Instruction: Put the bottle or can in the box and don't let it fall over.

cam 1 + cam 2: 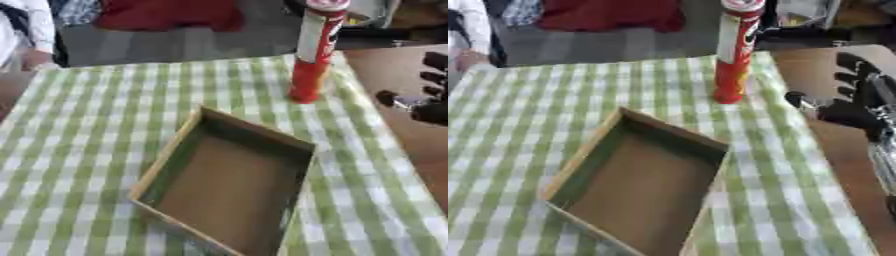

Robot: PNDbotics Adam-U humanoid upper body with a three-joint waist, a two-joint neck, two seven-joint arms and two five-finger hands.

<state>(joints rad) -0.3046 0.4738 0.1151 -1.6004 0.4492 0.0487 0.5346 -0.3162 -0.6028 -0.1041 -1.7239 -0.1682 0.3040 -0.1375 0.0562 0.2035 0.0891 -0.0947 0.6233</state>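
cloth (79, 150): green-white check, covering table | box (229, 190): brown, open-topped, lying empty mid-table | can (735, 50): tall red-and-white tube, standing upright beyond box near far right edge, writing unreadable | right hand (852, 102): hovering right of can, fingers spread, holding nothing

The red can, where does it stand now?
The can stands upright on the far right of the table, beyond the box, with the right hand open beside it.

Red-white can (313, 52), green-checked tablecloth (105, 125)
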